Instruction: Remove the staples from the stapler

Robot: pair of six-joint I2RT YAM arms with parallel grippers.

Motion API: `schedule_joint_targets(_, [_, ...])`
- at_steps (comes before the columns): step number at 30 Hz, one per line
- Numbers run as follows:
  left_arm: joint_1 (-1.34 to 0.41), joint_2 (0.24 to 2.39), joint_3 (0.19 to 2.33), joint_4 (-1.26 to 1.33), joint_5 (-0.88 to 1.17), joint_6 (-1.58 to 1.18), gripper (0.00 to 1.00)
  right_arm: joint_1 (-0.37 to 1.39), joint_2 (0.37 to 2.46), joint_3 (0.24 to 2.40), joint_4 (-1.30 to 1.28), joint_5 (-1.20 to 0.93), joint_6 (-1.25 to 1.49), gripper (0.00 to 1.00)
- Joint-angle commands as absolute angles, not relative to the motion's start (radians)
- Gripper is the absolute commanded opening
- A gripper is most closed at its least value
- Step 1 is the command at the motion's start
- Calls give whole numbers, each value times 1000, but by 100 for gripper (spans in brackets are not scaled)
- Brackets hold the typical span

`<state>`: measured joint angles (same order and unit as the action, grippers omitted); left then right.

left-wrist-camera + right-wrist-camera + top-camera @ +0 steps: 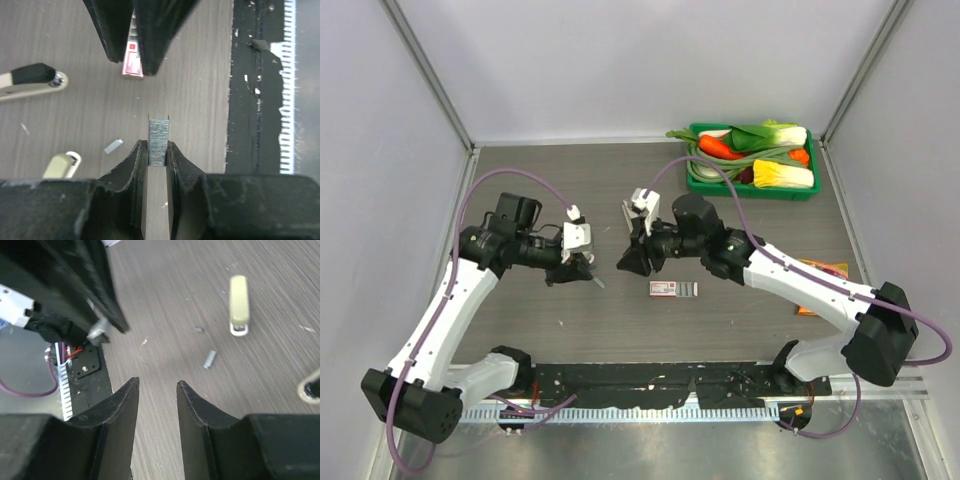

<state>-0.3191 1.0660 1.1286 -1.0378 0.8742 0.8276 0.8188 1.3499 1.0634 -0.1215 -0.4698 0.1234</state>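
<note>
Left gripper (pixel 158 148) first: we had its jaws closed tight on the staples (pixel 158 131), low centre of the left wrist view. Only the near end of that silver strip sat between the pads. The rest poked out past the fingertips, free in the air above the table (pixel 200 100).

The right gripper (pixel 157 386) was another story: parted, nothing between its fingers, bare wood grain showing in the gap. From the left wrist camera it hung at top centre, dead ahead of the strip, with the pink-and-white box (pixel 131 65) lying just behind it.

The stapler (pixel 62 165) lay at lower left, apart from the strip, so we judged the staples out and only the set-down left. A pale-and-black piece (pixel 30 80) sat at the left edge; we could not tell whether it joined the stapler. A small loose strip (pixel 113 146) rested on the wood just beside the stapler.

Here was the worry. We reckoned a glued row of staples was brittle, and one held by a single end could snap or pivot if the free end met anything. The right fingers stood close enough ahead to be that anything. A squeeze too firm might crumble it, and one too slack might let it slide out. Letting go from up there, we thought, would scatter staples across the table, perhaps in under the stapler.
</note>
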Motion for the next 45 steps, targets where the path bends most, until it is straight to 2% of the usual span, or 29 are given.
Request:
schedule_joint_targets(1, [-333, 1103, 1161, -1149, 933, 774, 0, 894, 1307, 1140, -90, -445, 18, 43])
schedule_joint_targets(7, [-334, 1124, 1193, -1250, 928, 867, 0, 939, 1299, 1176, -112, -434, 8, 47])
schedule_joint_targets(29, [-339, 1149, 1226, -1312, 1057, 971, 0, 1003, 1338, 1164, -6, -508, 34, 47])
schedule_joint_targets(45, [-341, 1160, 1216, -1310, 1042, 1005, 0, 1011, 1385, 1181, -23, -551, 35, 44])
